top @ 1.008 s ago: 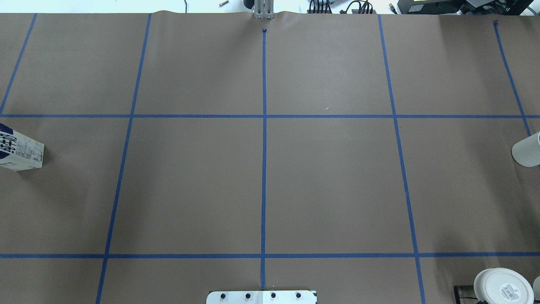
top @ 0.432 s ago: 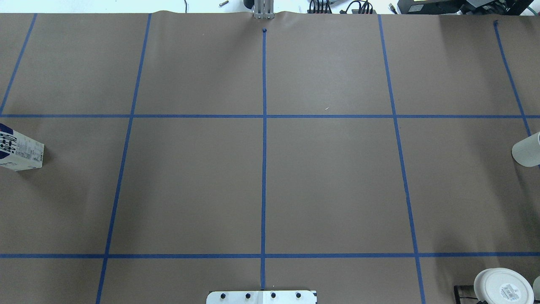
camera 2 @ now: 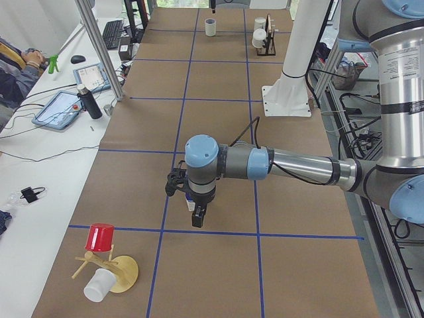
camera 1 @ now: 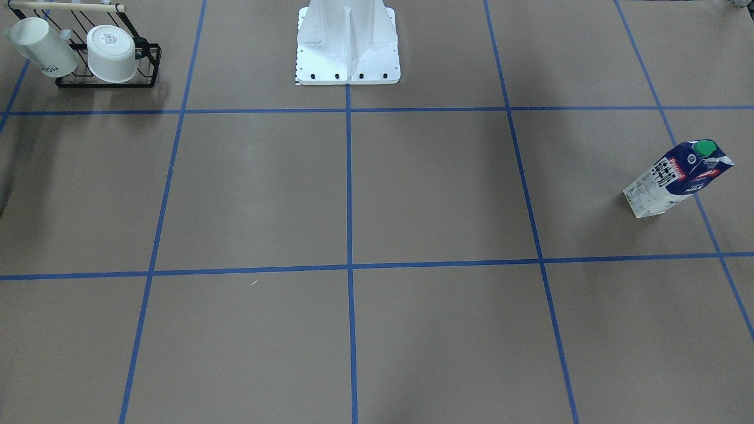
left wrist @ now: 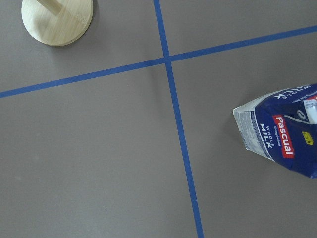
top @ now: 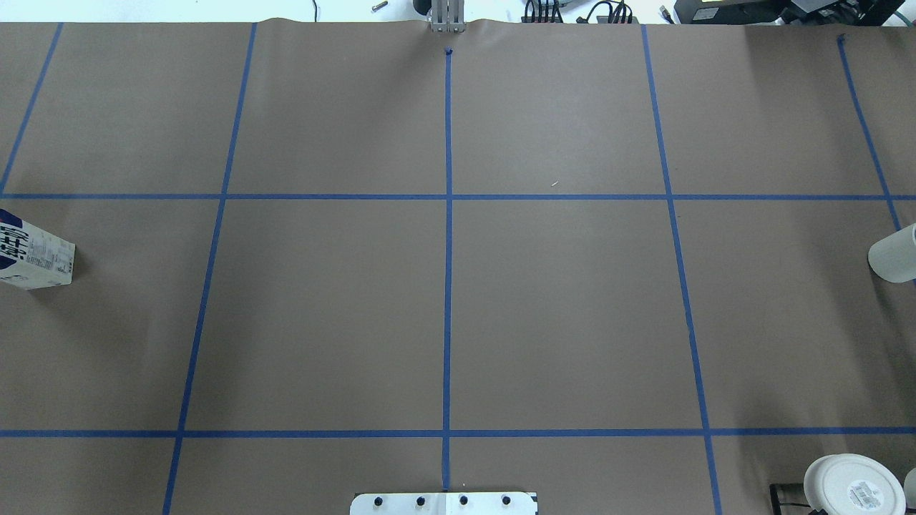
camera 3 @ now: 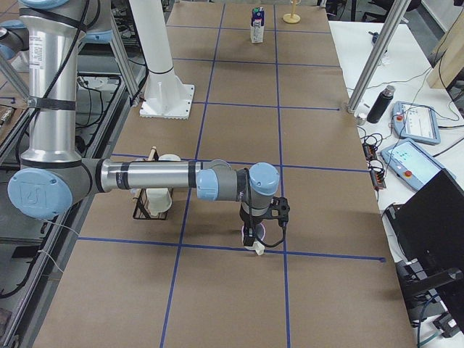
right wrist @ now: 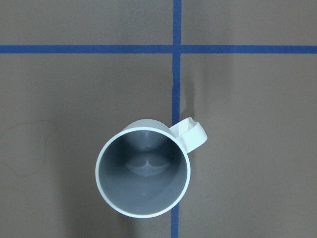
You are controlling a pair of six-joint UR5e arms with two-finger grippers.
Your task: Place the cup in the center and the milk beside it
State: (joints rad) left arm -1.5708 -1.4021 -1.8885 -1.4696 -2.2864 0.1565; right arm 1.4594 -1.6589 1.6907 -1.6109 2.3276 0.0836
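The cup point(right wrist: 143, 168) is a plain white mug with a grey inside. It stands upright on a blue tape line, its handle to the upper right in the right wrist view. It shows at the right edge of the overhead view point(top: 894, 254). The right gripper point(camera 3: 253, 238) hangs just above it, and that gripper is open. The milk point(camera 1: 677, 176) is a blue and white carton with a green cap, upright at the overhead view's left edge point(top: 32, 250) and in the left wrist view point(left wrist: 282, 141). The left gripper point(camera 2: 197, 217) hangs near it, open.
A black wire rack point(camera 1: 106, 79) beside the robot base point(camera 1: 347, 53) holds a plain white mug point(camera 1: 112, 53) and a lettered one point(camera 1: 44, 50). A wooden stand point(camera 2: 122, 273) with a red cup point(camera 2: 101, 237) and a white cup point(camera 2: 99, 285) is at the left end.
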